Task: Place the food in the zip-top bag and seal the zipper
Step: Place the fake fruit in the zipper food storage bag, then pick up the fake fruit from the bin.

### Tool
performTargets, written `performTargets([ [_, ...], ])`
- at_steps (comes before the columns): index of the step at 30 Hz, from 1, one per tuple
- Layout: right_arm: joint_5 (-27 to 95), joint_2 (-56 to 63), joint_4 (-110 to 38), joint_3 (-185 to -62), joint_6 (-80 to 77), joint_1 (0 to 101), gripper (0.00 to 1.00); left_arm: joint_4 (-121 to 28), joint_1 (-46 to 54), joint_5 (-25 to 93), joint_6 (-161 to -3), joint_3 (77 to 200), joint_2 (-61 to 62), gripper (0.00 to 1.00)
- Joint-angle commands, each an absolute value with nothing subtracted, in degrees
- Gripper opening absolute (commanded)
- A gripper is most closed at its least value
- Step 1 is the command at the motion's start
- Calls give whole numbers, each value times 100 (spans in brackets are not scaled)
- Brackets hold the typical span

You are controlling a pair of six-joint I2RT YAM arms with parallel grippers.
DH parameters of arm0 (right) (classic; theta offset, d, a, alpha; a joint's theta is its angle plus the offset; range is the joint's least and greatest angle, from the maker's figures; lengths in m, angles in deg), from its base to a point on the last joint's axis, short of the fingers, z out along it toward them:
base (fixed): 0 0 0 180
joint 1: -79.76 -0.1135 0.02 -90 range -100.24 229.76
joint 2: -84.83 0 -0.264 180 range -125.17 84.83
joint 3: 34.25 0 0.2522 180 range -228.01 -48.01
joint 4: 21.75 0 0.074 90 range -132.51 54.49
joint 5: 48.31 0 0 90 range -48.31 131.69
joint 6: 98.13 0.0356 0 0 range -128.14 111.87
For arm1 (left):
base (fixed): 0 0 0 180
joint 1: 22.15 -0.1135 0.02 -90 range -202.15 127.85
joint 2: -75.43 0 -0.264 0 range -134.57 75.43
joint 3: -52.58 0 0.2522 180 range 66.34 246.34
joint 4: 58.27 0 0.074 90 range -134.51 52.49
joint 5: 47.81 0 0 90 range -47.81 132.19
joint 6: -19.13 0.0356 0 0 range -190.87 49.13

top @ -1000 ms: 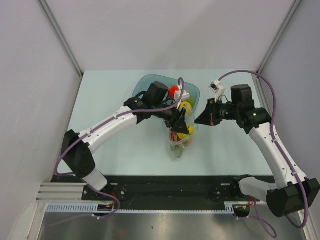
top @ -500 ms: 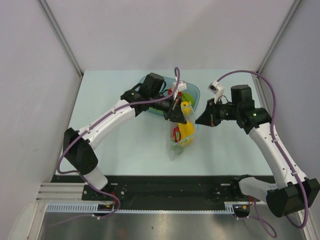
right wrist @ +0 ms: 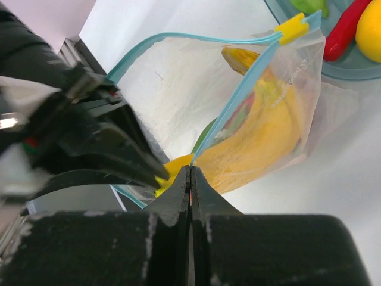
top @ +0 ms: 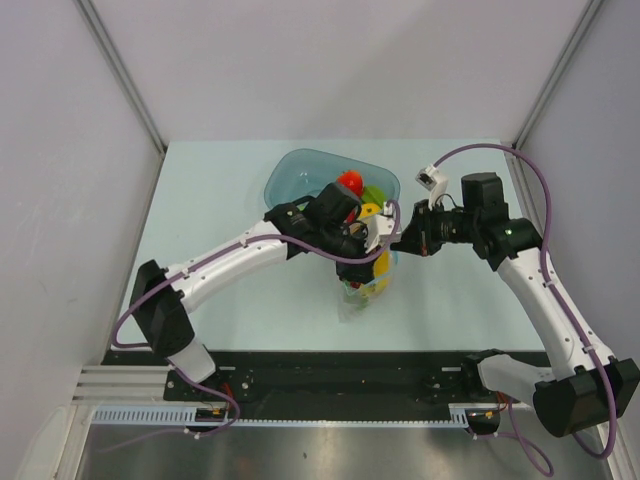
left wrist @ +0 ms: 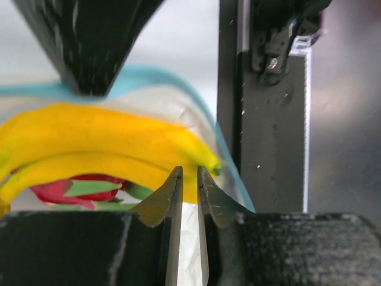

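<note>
R gripper [right wrist: 190,170]: jaws fully together, no gap, clamped on one side of the bag's rim partway along, just beside the banana's tip. L gripper [left wrist: 186,179]: jaws almost closed, only a thin slit, the banana's tip showing in the slit, the wall of the zip-top bag [right wrist: 178,95] only behind it, not pinched. The two grippers sit close together at the mouth.

Mouth is open: one blue strip runs straight from R fingertips to the yellow tab [right wrist: 292,27], the other bows away to the L side.

In bag: banana [left wrist: 89,134] along the wall, red-green toy piece [left wrist: 53,192] below it; other contents too blurred to ID. Bag is held upright, centre, betw. both arms, far end touching the tray [top: 295,175].

In tray: tomato [top: 349,183], chili [right wrist: 345,30], citrus [right wrist: 370,27], green vegetable [right wrist: 309,5]
</note>
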State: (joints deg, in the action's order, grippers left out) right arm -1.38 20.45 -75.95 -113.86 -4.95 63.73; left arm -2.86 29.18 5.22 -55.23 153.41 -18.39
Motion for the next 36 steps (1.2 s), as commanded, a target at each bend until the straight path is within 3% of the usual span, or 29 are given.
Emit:
performTargets([
  [1,-331,2181,-7295,-11411,-330,6376,0,-969,2821,695,-5381,14853,-1335,20],
  [10,-665,2225,-7321,-11551,39,7043,0,-919,2883,1275,-4671,14404,-1571,18],
  [13,-744,2243,-7514,-11578,-40,7290,0,-970,2620,917,-4634,14386,-1308,21],
  [14,-753,2251,-7645,-11604,-153,7386,0,-1093,2514,793,-4826,14438,-1220,23],
  [21,-762,2261,-8165,-11990,-549,7685,0,-2577,1565,-158,-6672,15616,-719,67],
  [24,-745,2243,-8288,-12026,-646,7712,0,-3158,1257,132,-6999,15512,-701,76],
  [29,-631,2172,-8419,-12026,-795,7712,0,-3144,835,868,-7106,15484,-1436,79],
  [34,-508,2190,-8753,-12202,-1077,7774,0,-2483,720,1704,-6560,16432,-2817,78],
  [36,-463,2190,-8754,-12167,-1060,7765,0,-2272,711,1793,-6586,16879,-3458,83],
])
